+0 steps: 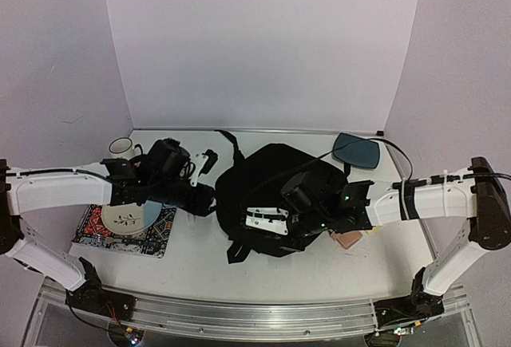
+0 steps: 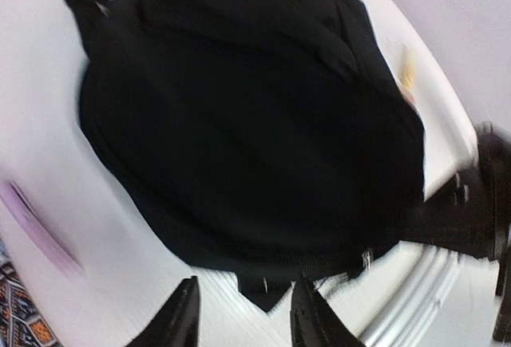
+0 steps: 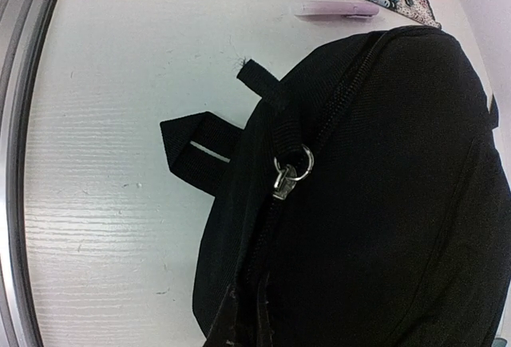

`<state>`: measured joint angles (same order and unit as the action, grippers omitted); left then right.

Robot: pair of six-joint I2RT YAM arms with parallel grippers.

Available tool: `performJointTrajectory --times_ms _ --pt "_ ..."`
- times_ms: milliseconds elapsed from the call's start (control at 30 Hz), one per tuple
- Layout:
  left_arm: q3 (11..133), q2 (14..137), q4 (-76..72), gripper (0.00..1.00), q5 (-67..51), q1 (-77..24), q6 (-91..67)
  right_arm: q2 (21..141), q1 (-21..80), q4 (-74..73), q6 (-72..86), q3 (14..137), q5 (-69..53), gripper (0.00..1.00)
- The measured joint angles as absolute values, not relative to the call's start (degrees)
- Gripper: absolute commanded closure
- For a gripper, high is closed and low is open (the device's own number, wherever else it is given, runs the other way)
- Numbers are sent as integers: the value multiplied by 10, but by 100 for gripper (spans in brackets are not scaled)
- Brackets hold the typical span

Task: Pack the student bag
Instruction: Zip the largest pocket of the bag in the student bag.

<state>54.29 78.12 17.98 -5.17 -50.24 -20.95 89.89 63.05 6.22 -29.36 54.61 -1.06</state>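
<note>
Below right gripper [image 1: 267, 218], student bag [image 1: 263, 173], centre-table

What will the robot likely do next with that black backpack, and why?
Probably bring the left gripper in to the backpack while the right one stays on it: the backpack looks zipped shut, and the metal zipper pull lies in plain view of the right wrist camera. The left gripper hovers open beside it.

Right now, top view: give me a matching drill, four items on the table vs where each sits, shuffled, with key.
1 student bag
2 tray
3 plate
4 mug

A far left corner
B on the patterned mat
C middle of the table
D far right corner

Pairs: 1-C, 2-D, 3-B, 4-A
</note>
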Motion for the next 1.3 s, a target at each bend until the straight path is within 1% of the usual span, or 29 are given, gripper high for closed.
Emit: performJointTrajectory --times_ms 33,200,400,567,700,800,867,933,1033,1067,1100,1300 --pt "521 767 174 51 -63 -506 -215 899 630 62 -293 546 -11 100" --pt "444 713 143 42 -106 -524 -234 899 630 62 -293 547 -12 100" --pt "409 719 87 34 -126 -546 -218 899 630 62 -294 550 -15 100" --pt "409 758 45 32 -134 -554 -176 899 630 62 -294 551 -19 100" --pt "415 792 35 34 -133 -557 -148 898 630 62 -294 551 -20 100" --pt "425 816 30 39 -134 -557 -133 897 630 61 -294 551 -21 100" --pt "433 828 28 48 -134 -558 -126 896 630 60 -294 551 -23 100" --pt "439 834 25 62 -137 -560 -120 896 630 60 -294 551 -24 100" --pt "446 836 19 89 -147 -563 -120 896 630 59 -294 551 -24 100" --pt "448 836 16 96 -150 -565 -121 896 630 59 -294 551 -23 100" --pt "449 835 14 99 -152 -566 -117 896 630 59 -294 551 -23 100" --pt "456 804 28 100 -125 -570 -119 896 630 60 -295 551 -23 100"
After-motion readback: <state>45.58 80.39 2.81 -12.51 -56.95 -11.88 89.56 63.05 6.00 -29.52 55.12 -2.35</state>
